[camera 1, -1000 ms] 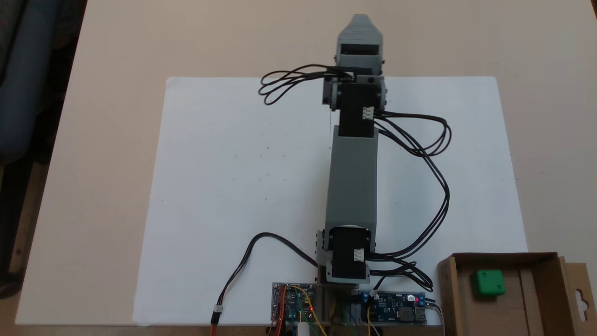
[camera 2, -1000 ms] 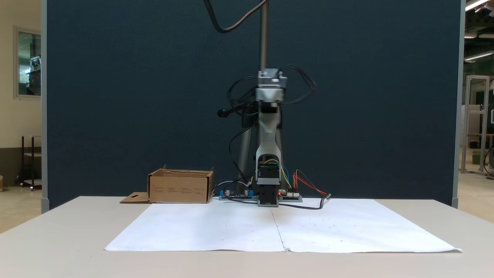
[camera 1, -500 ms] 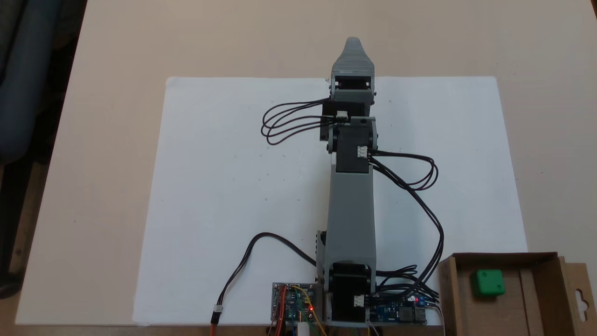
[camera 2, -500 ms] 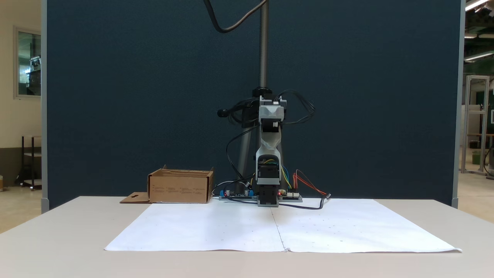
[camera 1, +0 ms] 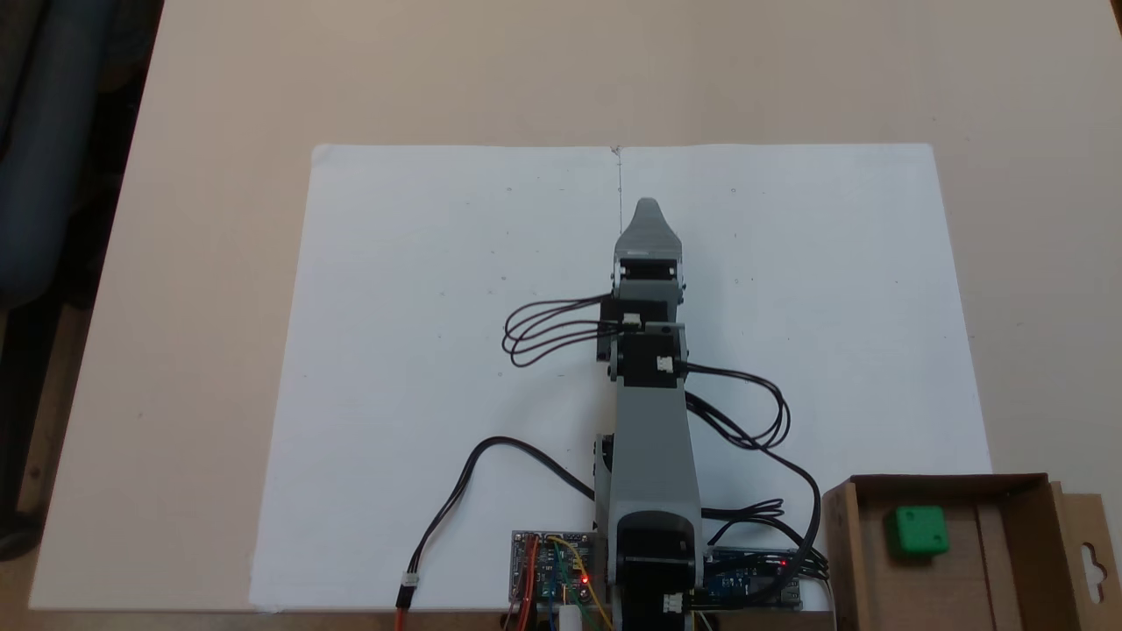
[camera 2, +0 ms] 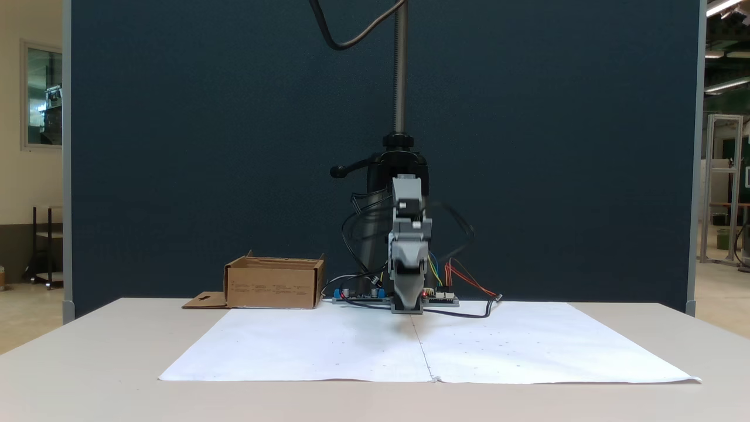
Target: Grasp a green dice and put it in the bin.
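A gray hobby arm (camera 1: pixel 653 438) stretches forward from its base over a white paper sheet (camera 1: pixel 421 350), folded low, its jaws (camera 1: pixel 647 208) pointing away from the base in the top-down fixed view and toward the camera in the front fixed view (camera 2: pixel 408 293), where they hang just above the sheet. The two fingers line up one behind the other in both fixed views, so whether they are spread or pressed together cannot be told; nothing shows between them. The green dice (camera 1: pixel 918 531) lies inside the cardboard bin (camera 1: pixel 841 561), well apart from the jaws, back beside the arm's base and to the right of it in the top-down fixed view. In the front fixed view the bin (camera 2: pixel 273 284) stands to the left of the jaws, its flap (camera 2: pixel 205 300) flat on the surface. Black cables (camera 1: pixel 771 421) loop off the arm; circuit boards (camera 1: pixel 550 565) sit at its base. The beige surface (camera 1: pixel 175 263) carries the sheet, with a dark blue partition (camera 2: pixel 176 146) and a metal pole (camera 2: pixel 401 64) behind.
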`<action>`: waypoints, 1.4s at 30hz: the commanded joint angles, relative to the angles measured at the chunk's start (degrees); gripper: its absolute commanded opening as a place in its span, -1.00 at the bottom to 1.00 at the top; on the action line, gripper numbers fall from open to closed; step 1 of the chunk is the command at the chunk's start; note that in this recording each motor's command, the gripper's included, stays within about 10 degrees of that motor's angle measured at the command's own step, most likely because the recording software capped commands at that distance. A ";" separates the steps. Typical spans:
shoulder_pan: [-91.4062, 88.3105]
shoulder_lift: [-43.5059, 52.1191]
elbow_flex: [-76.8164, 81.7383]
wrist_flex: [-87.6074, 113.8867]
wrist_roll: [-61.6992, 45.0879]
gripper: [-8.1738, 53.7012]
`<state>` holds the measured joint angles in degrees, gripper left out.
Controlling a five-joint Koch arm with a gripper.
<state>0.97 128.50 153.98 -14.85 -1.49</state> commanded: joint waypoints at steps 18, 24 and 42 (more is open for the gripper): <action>-1.05 7.03 23.20 -43.13 -4.13 0.67; -1.05 7.21 25.22 -50.69 -4.13 0.67; -1.14 6.86 25.22 -68.97 -4.13 0.72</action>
<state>0.00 129.29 175.17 -75.41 -1.67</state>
